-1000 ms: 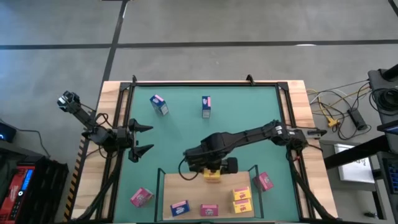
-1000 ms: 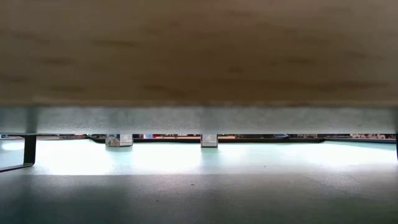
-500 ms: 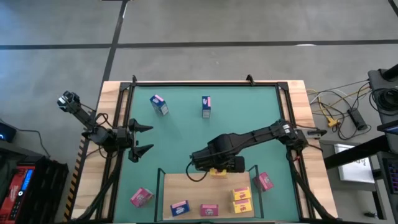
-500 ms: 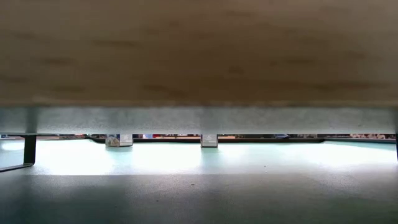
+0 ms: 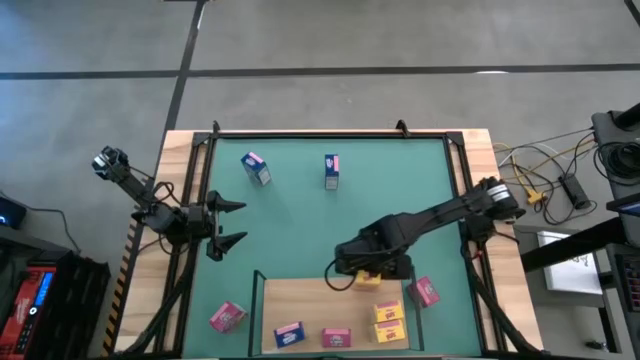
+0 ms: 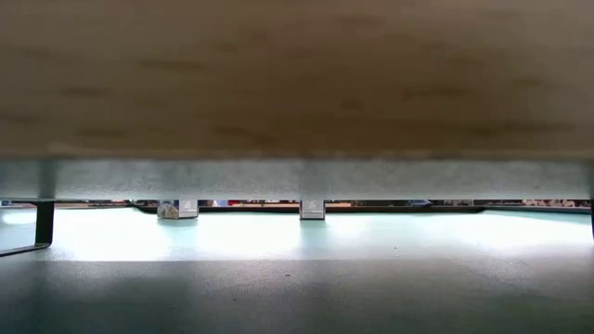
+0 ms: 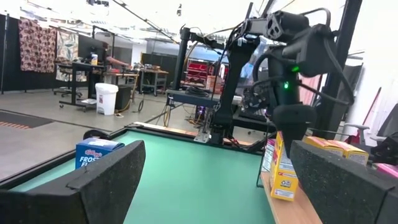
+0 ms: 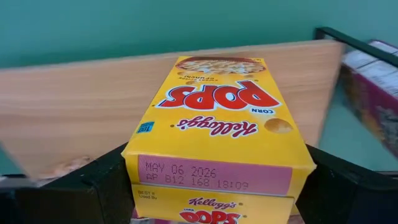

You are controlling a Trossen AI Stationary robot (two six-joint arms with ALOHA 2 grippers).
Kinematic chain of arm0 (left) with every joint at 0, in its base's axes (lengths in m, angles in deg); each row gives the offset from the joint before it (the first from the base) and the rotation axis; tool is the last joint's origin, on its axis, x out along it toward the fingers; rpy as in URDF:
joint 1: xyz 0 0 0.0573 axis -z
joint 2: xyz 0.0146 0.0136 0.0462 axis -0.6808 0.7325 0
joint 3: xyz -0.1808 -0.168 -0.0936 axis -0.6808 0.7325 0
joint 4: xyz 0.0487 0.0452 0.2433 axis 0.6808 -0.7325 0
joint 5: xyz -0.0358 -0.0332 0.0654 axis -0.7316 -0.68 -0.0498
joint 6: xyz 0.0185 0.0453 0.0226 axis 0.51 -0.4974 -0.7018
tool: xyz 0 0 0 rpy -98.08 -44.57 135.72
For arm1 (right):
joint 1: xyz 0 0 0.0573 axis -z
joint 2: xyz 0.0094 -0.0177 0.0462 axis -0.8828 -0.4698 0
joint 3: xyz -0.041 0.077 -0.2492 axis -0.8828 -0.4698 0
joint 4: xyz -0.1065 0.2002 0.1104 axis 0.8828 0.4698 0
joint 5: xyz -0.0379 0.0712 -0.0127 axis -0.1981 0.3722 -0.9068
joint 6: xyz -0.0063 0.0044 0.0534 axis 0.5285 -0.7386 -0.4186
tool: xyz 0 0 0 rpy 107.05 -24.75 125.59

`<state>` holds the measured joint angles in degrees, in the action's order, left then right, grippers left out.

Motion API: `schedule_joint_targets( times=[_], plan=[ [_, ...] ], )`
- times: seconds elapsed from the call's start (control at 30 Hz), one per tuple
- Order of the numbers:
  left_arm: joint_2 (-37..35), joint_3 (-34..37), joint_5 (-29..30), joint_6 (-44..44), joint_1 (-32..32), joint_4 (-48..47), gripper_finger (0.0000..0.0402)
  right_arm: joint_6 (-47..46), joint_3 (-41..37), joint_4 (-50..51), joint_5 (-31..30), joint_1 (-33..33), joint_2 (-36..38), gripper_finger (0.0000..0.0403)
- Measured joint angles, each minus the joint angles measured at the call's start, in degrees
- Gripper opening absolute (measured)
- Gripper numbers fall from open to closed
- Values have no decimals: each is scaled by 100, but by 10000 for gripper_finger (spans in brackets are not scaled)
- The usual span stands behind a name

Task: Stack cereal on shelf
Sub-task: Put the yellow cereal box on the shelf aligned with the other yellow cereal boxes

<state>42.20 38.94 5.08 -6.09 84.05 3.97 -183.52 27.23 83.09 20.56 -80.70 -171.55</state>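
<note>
Desk: light wood, covered by a green mat inside a dark frame.
Shelf: light-wood board at the mat's near edge, dark posts at corners; underside fills the low view.
Right hand: over the shelf's back edge, clamped on a yellow Corn Pops box, box held upright above the board.
Left hand: at the mat's left side, fingers spread apart, holding nothing.
On shelf: two yellow boxes, pink box, blue box.
On mat: two blue boxes, one pink box on each side of shelf.
Room: grey floor, workshop benches, white bin, cables right of desk.
</note>
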Motion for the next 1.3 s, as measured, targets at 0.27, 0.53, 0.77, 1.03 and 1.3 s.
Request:
schedule_joint_targets(
  times=[0.27,0.53,0.77,1.03,1.3],
  plan=[
    [2,0,0,0,0,1,384,290,-457,-189,44,-168,272,327],
    [9,0,-1,0,0,3,384,484,-460,-34,153,-207,293,327],
    [9,0,1,0,0,2,384,473,-460,60,173,-238,327,327],
    [16,0,-1,1,0,6,384,319,-607,40,127,-362,512,327],
    [24,0,1,2,0,-9,384,307,-774,-245,22,-380,516,327]
  ],
)
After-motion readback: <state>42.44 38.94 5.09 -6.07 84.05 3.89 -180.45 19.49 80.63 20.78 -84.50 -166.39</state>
